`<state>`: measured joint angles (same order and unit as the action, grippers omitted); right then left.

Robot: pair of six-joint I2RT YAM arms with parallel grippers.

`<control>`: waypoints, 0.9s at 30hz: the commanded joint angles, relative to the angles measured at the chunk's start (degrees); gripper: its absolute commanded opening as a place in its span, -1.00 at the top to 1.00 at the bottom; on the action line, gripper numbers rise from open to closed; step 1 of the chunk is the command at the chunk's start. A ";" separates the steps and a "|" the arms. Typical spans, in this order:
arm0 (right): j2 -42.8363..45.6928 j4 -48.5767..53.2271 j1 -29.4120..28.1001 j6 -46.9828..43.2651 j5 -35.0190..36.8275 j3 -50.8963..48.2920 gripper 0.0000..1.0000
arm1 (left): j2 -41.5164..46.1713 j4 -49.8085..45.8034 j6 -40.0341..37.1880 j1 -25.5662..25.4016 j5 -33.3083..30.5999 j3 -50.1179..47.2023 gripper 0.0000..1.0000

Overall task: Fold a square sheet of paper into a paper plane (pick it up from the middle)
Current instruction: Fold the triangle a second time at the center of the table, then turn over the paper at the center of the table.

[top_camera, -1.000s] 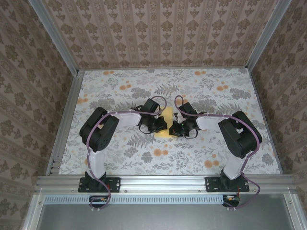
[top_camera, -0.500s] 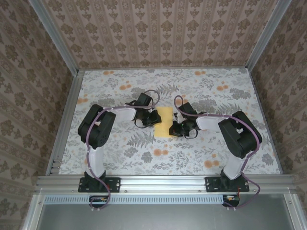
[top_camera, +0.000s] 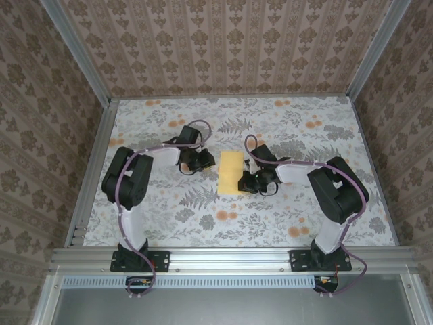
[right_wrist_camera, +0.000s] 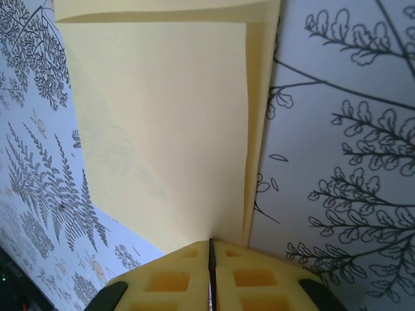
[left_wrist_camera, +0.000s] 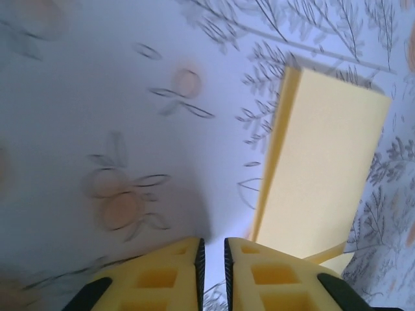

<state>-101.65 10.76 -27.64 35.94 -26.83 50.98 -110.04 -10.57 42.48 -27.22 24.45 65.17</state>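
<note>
- The square sheet of paper (top_camera: 231, 172) is lying folded in half, a narrow yellow rectangle on the floral surface (top_camera: 304, 217), immediately left of the right tool (top_camera: 247, 181) and touching it.
- The right tool is resting at the sheet's long edge with its jaws pressed together. I cannot tell whether it is pinching a layer.
- The left tool (top_camera: 201, 161) is hanging beyond the sheet from the right tool, apart from the paper, its jaws a slit apart and holding nothing.
- The paper is looking thin, matte and limp, its two layers slightly offset, one long side puffing up.
- Being so light, it is likely sliding easily and creasing under a hard pinch. It is best taken gently at the middle of a long edge while the other tool is pinning it.
</note>
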 commanded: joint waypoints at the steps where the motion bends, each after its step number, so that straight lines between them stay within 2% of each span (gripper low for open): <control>1: 2.83 3.92 -0.14 -0.50 2.91 1.32 0.73 | 6.02 -2.05 -3.28 0.68 -2.01 -1.68 0.56; 6: 9.69 2.12 0.26 -0.85 3.77 4.18 0.46 | 10.43 2.27 -0.88 0.69 1.32 -7.21 0.37; 9: 9.64 2.09 0.98 -2.01 4.96 5.86 0.36 | 11.88 5.86 1.39 0.18 3.55 -10.52 0.25; 15: 3.81 2.26 1.27 -3.30 3.09 10.44 0.40 | 11.54 9.50 4.91 -3.21 5.03 -12.54 0.19; 27: -6.29 3.71 2.52 -3.09 3.53 13.32 0.56 | 4.48 11.75 9.98 -7.39 6.56 -9.31 0.30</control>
<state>-106.17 12.53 -25.98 33.15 -23.97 62.96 -104.31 0.12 50.30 -34.13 29.85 54.00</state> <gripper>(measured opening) 0.225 0.352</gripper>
